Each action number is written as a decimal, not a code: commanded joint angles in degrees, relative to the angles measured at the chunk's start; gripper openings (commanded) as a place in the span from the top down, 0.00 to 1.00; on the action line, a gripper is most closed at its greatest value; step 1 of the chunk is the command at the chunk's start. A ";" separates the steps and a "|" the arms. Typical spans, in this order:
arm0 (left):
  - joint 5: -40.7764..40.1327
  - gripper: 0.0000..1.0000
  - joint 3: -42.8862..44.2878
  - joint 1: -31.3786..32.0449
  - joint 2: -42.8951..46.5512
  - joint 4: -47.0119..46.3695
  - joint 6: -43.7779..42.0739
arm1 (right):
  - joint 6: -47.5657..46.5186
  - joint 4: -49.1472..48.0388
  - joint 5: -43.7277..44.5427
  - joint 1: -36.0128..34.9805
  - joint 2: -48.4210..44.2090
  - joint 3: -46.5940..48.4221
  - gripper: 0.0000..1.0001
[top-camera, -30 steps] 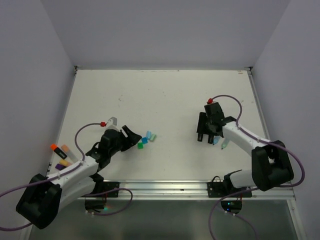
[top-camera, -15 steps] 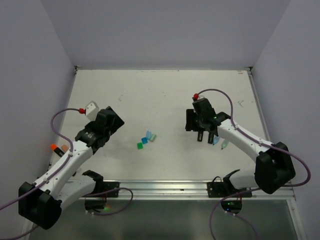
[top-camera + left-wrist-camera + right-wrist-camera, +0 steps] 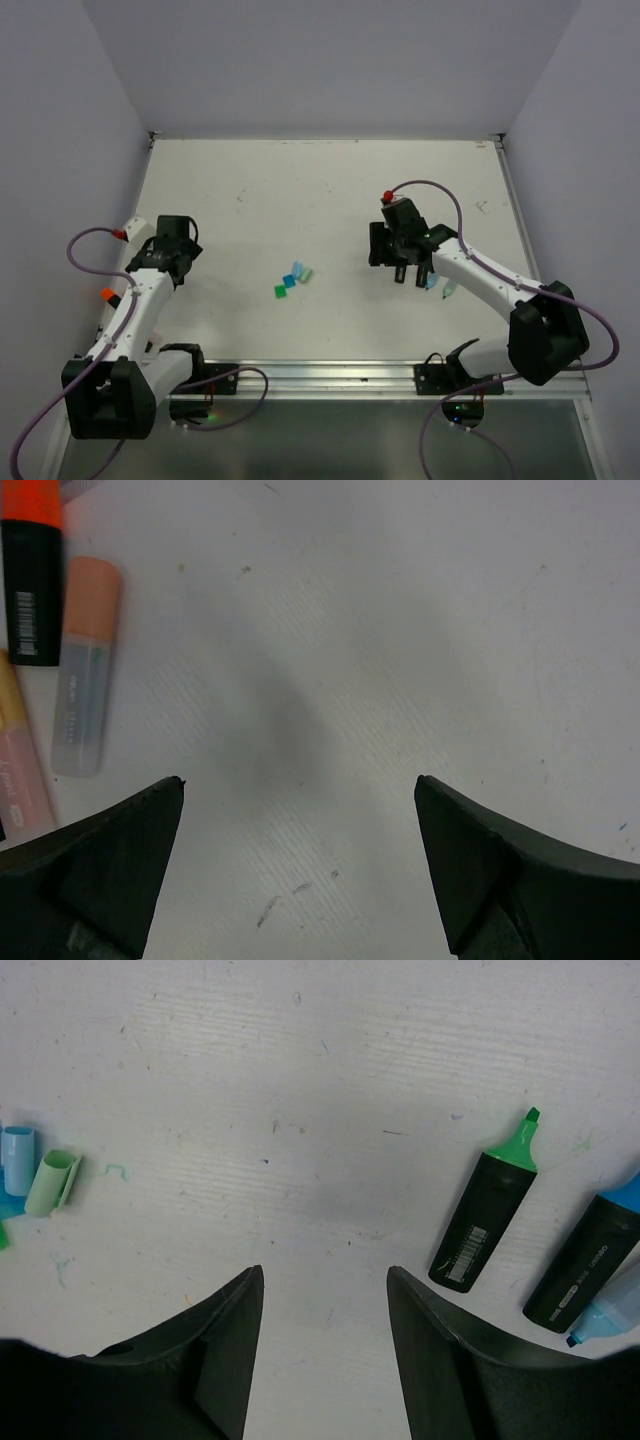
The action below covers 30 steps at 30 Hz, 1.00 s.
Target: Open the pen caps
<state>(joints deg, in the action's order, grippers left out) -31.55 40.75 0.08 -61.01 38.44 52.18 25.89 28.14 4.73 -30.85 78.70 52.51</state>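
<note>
Several loose pen caps lie mid-table: green (image 3: 280,291), blue (image 3: 291,280), light blue (image 3: 17,1158) and mint (image 3: 52,1182). My left gripper (image 3: 299,780) hangs open over bare table at the left, with nothing between its jaws. Just to its left lie a black marker with an orange cap (image 3: 30,500) still on it and a pastel marker with a peach cap (image 3: 92,595). My right gripper (image 3: 325,1270) is open and empty. It hovers between the loose caps and the uncapped green marker (image 3: 490,1210) and blue marker (image 3: 588,1262).
A light blue uncapped marker (image 3: 610,1310) lies beside the blue one. Another pastel marker (image 3: 20,770) lies by the left finger. In the top view the left gripper (image 3: 172,242) is close to the left wall, and the right gripper (image 3: 405,274) is right of centre.
My left arm swung away from the loose caps back to the table's left side, and its jaws opened wide. The right gripper shifted a little to the left.
</note>
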 commanded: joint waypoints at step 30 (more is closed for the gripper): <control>-16.35 0.00 -4.80 -11.33 -3.32 7.09 16.46 | -4.36 2.27 -0.42 -0.97 2.16 2.51 0.43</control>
<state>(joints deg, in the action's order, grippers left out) -42.57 36.40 -10.50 -63.55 47.13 65.47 23.05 29.98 4.71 -31.51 80.27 52.80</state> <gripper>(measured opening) 0.996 0.564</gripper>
